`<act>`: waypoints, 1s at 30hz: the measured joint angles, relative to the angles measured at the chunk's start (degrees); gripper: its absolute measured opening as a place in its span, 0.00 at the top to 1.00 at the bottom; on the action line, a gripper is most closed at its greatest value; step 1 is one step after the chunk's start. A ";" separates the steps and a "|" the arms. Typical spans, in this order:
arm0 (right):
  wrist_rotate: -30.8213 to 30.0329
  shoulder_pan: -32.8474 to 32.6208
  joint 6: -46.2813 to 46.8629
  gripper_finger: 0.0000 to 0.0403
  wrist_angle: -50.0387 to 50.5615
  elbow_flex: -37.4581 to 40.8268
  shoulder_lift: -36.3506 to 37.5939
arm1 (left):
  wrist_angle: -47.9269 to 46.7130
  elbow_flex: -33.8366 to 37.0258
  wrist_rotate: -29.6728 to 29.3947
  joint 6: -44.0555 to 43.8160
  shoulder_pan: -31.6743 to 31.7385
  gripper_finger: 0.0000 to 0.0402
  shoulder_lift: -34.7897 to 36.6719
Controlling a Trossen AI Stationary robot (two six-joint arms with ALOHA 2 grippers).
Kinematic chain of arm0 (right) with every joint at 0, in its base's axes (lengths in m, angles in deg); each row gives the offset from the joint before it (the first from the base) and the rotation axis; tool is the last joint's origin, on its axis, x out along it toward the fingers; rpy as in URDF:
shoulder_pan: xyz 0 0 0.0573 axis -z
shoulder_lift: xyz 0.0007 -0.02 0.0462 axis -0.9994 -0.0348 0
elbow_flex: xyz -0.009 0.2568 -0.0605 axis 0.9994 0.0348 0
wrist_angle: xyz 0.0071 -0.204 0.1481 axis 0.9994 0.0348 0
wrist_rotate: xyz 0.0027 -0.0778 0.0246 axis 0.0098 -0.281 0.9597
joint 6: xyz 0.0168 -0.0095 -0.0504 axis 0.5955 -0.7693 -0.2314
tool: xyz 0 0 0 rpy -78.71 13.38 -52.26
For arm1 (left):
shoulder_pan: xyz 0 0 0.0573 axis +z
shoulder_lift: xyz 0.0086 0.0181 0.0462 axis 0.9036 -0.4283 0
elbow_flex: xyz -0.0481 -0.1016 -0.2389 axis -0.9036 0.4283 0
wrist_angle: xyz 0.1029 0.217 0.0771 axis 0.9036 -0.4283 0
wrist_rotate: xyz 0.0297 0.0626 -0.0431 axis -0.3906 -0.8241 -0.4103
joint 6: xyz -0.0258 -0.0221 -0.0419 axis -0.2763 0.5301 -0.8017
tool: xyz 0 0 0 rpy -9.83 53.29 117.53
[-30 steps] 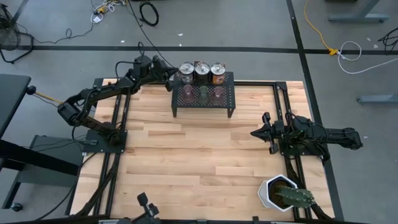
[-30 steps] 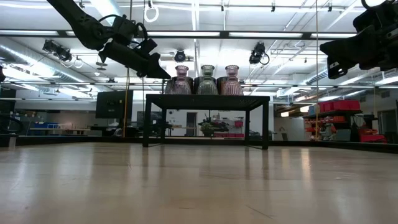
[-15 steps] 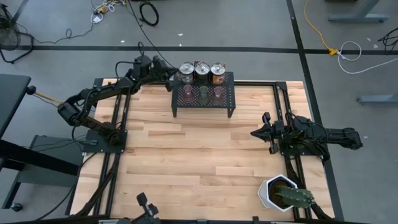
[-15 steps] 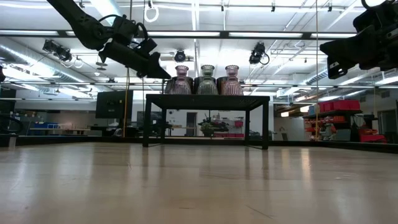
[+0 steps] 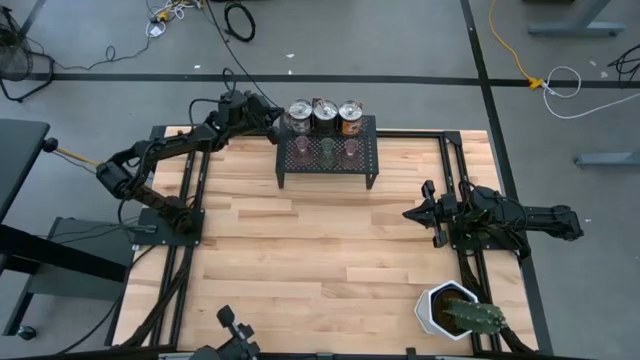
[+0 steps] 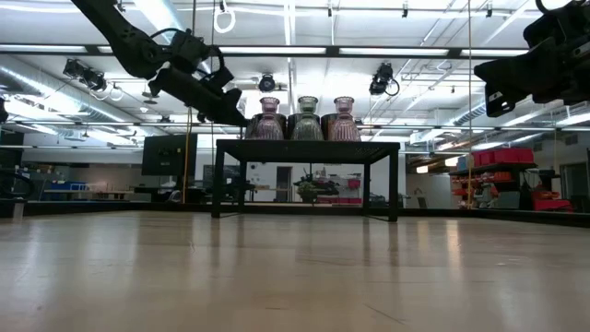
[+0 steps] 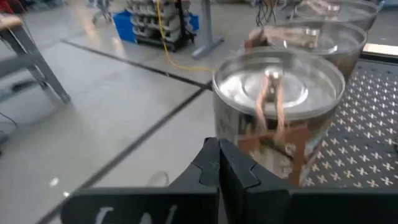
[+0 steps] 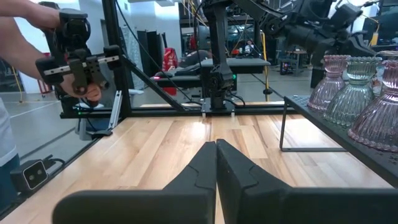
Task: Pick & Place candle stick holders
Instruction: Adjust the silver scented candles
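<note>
This is a robotics lab or workshop hall: a butcher-block bench (image 5: 320,240) in a black metal frame stands on bare grey concrete, with cables (image 5: 520,50) trailing across the floor. Beyond it run long ceiling strip lights (image 6: 369,51), blue storage bins (image 7: 146,28) and further equipment rigs (image 8: 214,68).

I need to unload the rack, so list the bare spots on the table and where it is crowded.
Free: the wide wood between the black rack and the cactus pot, and the strip left of the rack. Crowded: the rack top, packed with three metal holders and three glass cups, with the left end effector beside them. The right end effector waits at the right edge.
</note>
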 joint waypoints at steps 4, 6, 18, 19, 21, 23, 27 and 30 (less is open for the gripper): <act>0.02 0.01 0.00 0.98 0.00 0.00 0.00 | 0.26 0.02 0.12 -0.79 -0.06 1.00 -1.04; 0.02 0.01 0.02 0.98 -0.02 0.00 0.00 | 0.47 0.02 -0.26 -0.75 -0.04 1.00 -1.04; 0.00 0.00 0.02 0.98 -0.02 0.00 0.00 | 1.74 0.02 3.86 -0.79 0.02 1.00 -1.06; 0.02 0.00 0.00 0.98 -0.02 0.00 0.00 | 2.20 0.02 4.63 -0.79 0.02 1.00 -1.06; 0.00 0.00 0.02 0.98 -0.02 0.00 0.00 | 3.13 0.02 5.36 -0.83 0.02 1.00 -1.06; 0.02 0.00 0.00 0.98 -0.02 0.00 0.00 | 3.37 0.02 5.37 -0.87 0.02 1.00 -1.06; 0.02 0.00 0.00 0.98 0.00 0.00 0.00 | 3.37 0.02 7.13 -1.19 0.04 1.00 -1.06; 0.00 0.00 0.02 0.98 0.00 0.00 0.00 | 3.35 0.02 7.72 -1.19 0.02 1.00 -1.06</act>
